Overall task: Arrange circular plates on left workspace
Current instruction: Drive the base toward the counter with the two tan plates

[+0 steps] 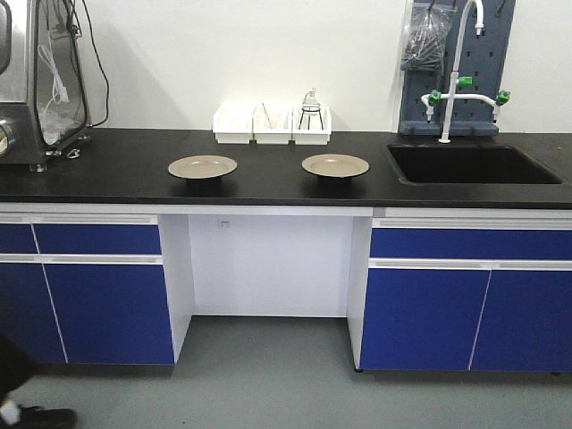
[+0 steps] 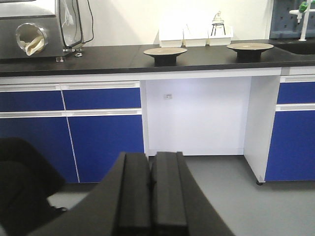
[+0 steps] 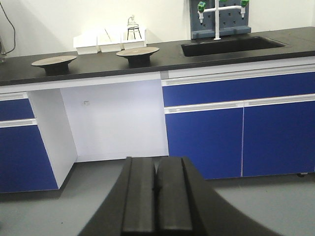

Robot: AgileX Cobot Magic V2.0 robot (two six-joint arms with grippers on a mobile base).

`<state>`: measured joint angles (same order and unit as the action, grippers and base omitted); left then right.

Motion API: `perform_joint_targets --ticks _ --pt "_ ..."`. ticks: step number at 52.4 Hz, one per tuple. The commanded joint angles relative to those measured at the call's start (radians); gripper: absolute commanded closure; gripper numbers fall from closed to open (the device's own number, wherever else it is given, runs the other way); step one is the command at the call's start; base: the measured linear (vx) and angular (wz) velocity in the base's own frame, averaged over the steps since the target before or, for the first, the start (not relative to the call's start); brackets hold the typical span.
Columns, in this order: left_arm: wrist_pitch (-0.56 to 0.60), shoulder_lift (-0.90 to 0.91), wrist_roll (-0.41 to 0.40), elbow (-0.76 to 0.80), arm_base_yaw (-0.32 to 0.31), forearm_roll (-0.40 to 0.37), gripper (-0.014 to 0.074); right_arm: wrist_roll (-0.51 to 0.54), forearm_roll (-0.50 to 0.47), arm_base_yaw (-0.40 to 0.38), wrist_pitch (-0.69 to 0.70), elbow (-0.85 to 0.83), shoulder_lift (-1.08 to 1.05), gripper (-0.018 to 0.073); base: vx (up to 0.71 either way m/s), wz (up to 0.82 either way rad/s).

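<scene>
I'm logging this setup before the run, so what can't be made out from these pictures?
- Front view: the metal machine is cut off by the left edge.
- All views: the white bins hide most of their contents behind their walls.
- Front view: what lies under the left plate and right plate is dark against the countertop.
- Wrist views: left tool and right tool, both shut, are cut off by the bottom edge.

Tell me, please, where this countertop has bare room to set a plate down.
The widest bare countertop lies between the steel machine and the left plate. A narrower gap separates it from the right plate. Crowded: the back, by the white bins; the sink closes the right.
</scene>
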<state>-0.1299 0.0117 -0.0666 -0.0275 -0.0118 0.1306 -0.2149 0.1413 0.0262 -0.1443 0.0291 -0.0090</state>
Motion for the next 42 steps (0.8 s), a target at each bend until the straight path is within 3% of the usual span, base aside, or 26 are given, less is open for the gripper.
perform_joint_targets --ticks 1,42 --pt "0.081 0.015 -0.007 -0.020 -0.006 -0.011 0.0594 -0.002 0.005 -0.004 0.081 0.021 -0.015 0.0563 0.00 0.00" --pt "0.081 0.015 -0.007 -0.020 -0.006 -0.011 0.0594 -0.002 0.005 -0.004 0.080 0.021 -0.015 0.0563 0.03 0.02"
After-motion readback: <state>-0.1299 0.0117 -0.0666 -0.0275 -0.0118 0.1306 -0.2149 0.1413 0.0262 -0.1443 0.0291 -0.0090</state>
